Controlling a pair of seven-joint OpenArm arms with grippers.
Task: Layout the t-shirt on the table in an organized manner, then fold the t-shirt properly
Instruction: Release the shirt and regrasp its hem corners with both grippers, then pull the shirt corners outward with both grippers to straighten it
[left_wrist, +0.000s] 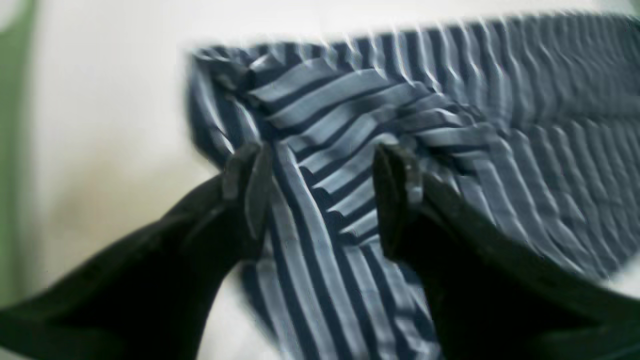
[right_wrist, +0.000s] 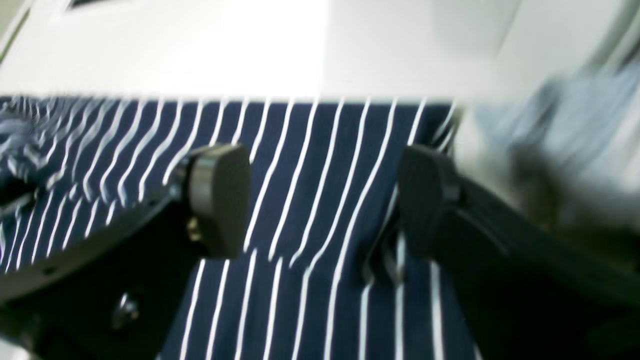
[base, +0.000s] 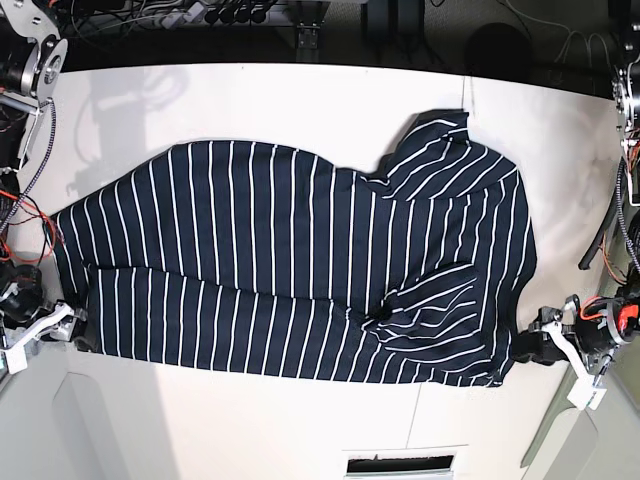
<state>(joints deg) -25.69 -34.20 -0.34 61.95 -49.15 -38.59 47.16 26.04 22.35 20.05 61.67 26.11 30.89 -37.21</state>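
The t-shirt (base: 290, 270) lay partly folded on the table (base: 300, 100) — near side and near sleeve folded over the body, the other sleeve folded up at the far right. My left gripper (left_wrist: 320, 195) stood at its near right corner, jaws spread, striped cloth between them but not pinched. My right gripper (right_wrist: 325, 200) stood at the near left edge — jaws wide too, cloth lying loose beneath.

Black cables (base: 190, 12) and dark gear are seen along the far edge, red and orange wires (base: 20, 215) at the sides, and a small vent (base: 398, 465) in front.
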